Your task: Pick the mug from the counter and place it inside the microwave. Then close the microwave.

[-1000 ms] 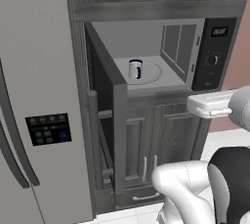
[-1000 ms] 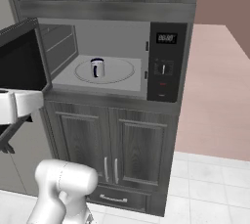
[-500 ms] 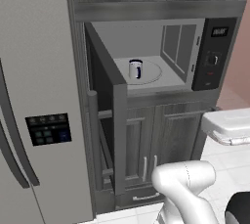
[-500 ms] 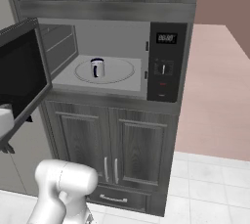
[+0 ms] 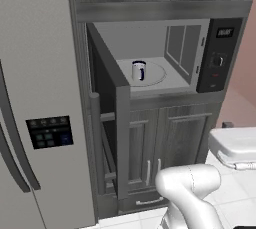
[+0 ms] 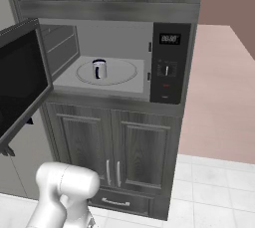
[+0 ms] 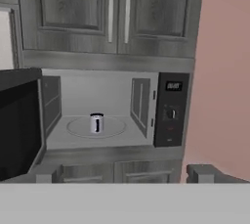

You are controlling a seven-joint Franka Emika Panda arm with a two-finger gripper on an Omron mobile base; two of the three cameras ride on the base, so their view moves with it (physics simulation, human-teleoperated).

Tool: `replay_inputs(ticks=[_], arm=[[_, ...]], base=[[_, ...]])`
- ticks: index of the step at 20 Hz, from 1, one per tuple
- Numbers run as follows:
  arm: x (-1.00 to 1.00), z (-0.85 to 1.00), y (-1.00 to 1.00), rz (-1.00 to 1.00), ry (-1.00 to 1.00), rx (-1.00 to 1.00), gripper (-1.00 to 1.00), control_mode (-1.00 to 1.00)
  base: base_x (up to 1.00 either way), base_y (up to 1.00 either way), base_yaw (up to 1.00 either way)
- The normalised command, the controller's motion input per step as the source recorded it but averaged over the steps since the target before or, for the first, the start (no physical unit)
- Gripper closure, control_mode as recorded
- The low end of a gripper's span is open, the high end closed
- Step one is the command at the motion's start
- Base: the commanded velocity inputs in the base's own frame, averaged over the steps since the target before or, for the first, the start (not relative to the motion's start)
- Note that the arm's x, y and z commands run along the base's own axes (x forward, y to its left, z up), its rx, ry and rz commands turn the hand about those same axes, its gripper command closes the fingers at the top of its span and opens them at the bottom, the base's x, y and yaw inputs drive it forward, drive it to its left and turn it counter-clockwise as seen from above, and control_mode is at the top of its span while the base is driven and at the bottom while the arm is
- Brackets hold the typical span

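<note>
The mug (image 5: 138,70) (image 6: 99,68) (image 7: 96,123) stands upright on the round white turntable (image 6: 122,72) inside the microwave (image 5: 219,55) (image 6: 169,62) (image 7: 171,110). The dark glass door (image 5: 107,90) (image 6: 20,82) (image 7: 17,120) hangs wide open to the left. My gripper (image 7: 124,174) is open and empty, well back from the microwave and level with its lower edge; its two fingertips (image 7: 46,174) rise at the bottom of the hand view. The counter is out of view.
A grey fridge (image 5: 35,98) flanks the open door on the left. Dark grey cabinet doors (image 6: 119,142) sit below the microwave and more (image 7: 112,12) above it. A pinkish-brown wall (image 6: 219,87) runs along the right.
My hand has dropped and drawn back from the microwave, sinking toward the lower right of the left base view. Mug and door have not moved.
</note>
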Motion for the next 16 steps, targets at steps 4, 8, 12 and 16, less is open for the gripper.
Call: replay_inputs(ticks=[4, 8, 12, 16], arm=[[0.0, -0.09, 0.18, -0.28, 0.0, -0.01, -1.0, -1.0], [0.0, -0.12, 0.15, -0.32, 0.0, -0.04, -1.0, -1.0], [-0.06, -0.12, 0.09, -0.34, 0.0, -0.02, -1.0, -1.0], [-0.17, -0.1, 0.04, -0.33, 0.0, 0.0, -1.0, -1.0]], base=[[0.0, 0.0, 0.0], [0.0, 0.0, 0.0], [0.0, 0.0, 0.0], [0.0, 0.0, 0.0]])
